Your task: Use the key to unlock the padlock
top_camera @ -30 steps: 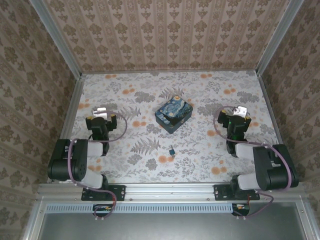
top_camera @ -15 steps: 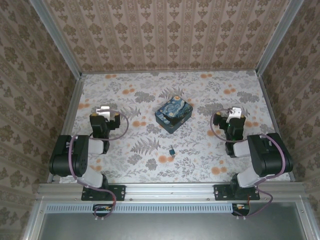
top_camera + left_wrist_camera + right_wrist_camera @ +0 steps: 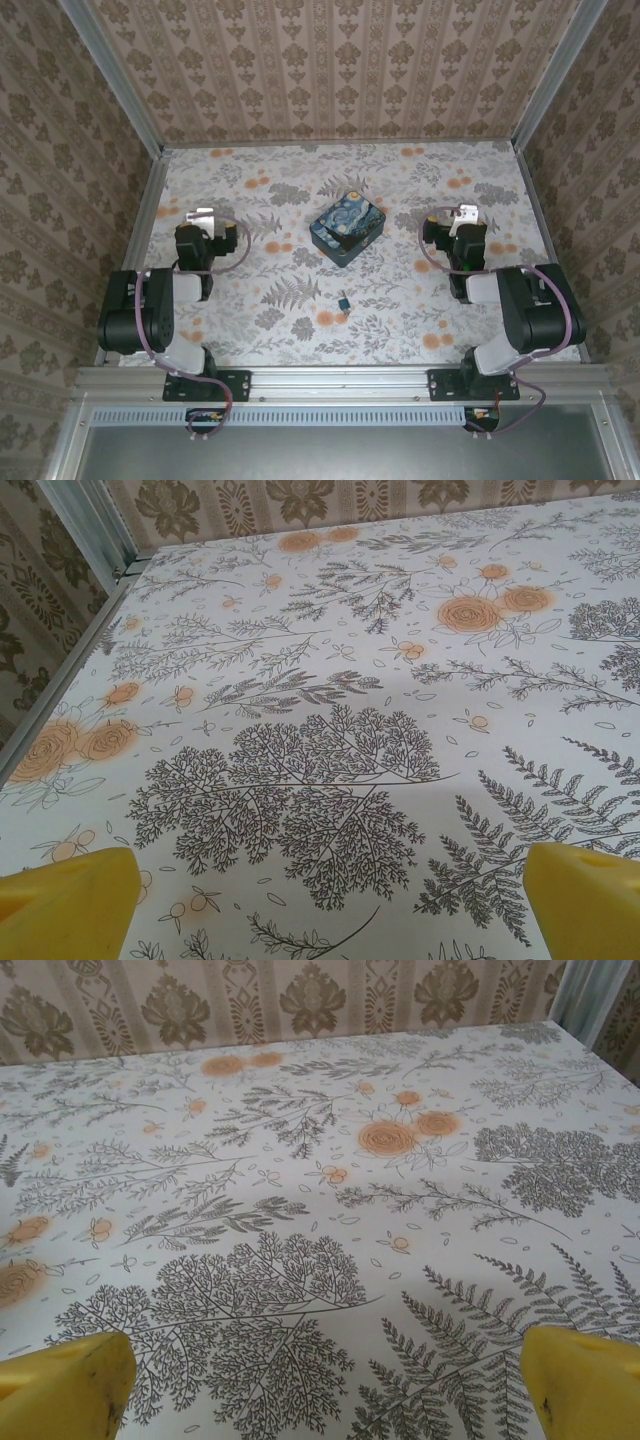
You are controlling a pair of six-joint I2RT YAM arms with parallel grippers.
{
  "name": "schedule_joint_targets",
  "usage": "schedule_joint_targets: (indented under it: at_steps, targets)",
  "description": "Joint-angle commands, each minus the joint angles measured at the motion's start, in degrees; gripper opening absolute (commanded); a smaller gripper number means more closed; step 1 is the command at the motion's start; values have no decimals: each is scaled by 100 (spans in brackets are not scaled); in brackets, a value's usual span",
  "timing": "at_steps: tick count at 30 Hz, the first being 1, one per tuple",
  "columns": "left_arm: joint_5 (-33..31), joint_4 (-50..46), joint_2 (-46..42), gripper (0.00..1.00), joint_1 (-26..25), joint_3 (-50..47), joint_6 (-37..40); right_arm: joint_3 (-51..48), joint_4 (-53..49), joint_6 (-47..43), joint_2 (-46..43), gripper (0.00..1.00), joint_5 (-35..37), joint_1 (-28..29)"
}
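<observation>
You stood before a robot test cell, whatever its homely dress. Bare aluminium posts framed papered walls in brown damask, running from 9 o'clock through 12 to 3. The table wore a print of ferns and orange roses. At 6 o'clock a slotted metal rail carried the left arm's base and the right arm's base, bolted down, with cables looping.

Overhead view looks down; wrist views skim the shared table closely.
</observation>
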Motion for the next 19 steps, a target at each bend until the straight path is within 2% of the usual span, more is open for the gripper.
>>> schedule_joint_targets:
  at_steps: [1,19]
  targets:
    - [33,10,-8,100,-41,42,-58,-22,87,-7,-42,100,231,39]
    - [66,-19,2,100,-28,59,-78,10,16,-40,-33,100,177,42]
